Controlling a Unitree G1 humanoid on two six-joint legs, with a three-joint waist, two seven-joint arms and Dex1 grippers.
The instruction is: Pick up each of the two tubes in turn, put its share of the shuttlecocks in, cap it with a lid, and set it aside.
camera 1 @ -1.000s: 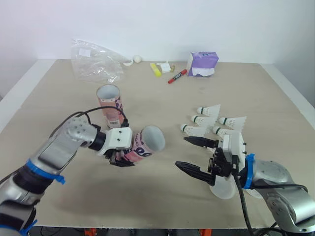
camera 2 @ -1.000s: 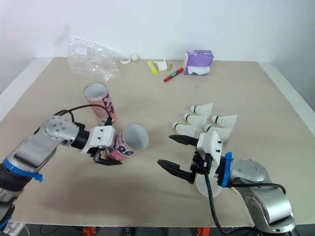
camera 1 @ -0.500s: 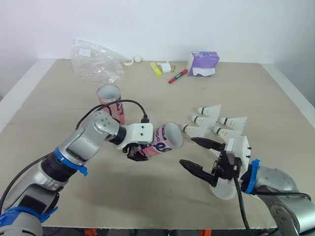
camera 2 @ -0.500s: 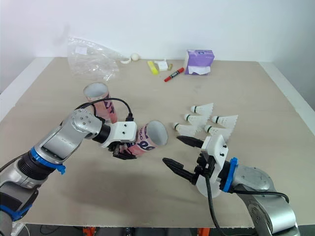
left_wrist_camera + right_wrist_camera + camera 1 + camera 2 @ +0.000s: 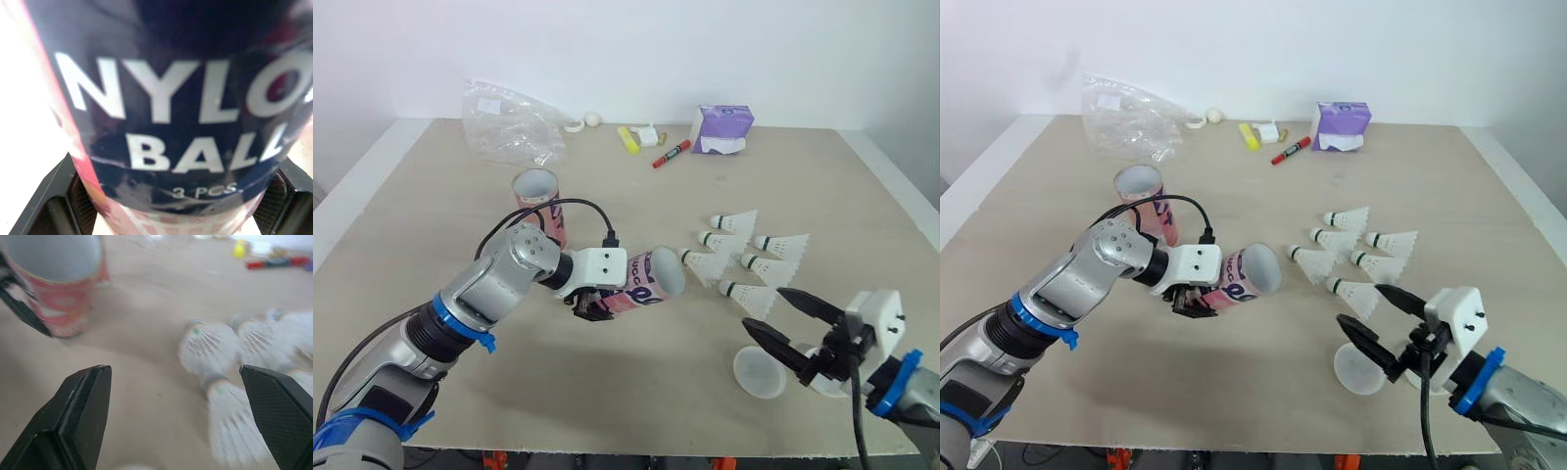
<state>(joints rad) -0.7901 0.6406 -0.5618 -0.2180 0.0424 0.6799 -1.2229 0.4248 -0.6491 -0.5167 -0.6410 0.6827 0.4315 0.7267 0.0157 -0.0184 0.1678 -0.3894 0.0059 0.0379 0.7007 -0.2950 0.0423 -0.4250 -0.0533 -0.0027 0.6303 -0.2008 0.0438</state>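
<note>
Left gripper (image 5: 597, 305): its two black fingers are clamped on the pink-and-white cardboard tube (image 5: 641, 279). The left wrist view shows the tube seated between both pads (image 5: 80, 193), with the print "NYLON BALL 3 PCS" facing the lens. You hold the tube low over the beige table (image 5: 636, 196), tilted, with its mouth raised. Its open mouth is turned toward the six white shuttlecocks with green-banded corks (image 5: 749, 297), which lie in a loose cluster. Over the last second you have moved this tube only a little toward the cluster. Its rim now sits just beside the cork of the nearest shuttlecock (image 5: 703, 264); whether they touch cannot be told. Right gripper (image 5: 762, 309): the fingers are spread wide and hold nothing. It has drawn back toward the near right edge, uncovering the closest-lying shuttlecock and the round white lid (image 5: 759, 372) on the table beneath it. As a judgement of what this means for the task, the pick-up of the first tube is done and loading is about to start. All six shuttlecocks lie outside and none shows in the mouth, and the label suggests three per tube. The second pink tube (image 5: 538, 199) stands upright behind, untouched. Along the far edge lie a crumpled clear plastic bag (image 5: 509, 127), a purple tissue pack (image 5: 720, 129) and a red marker (image 5: 671, 154).
</note>
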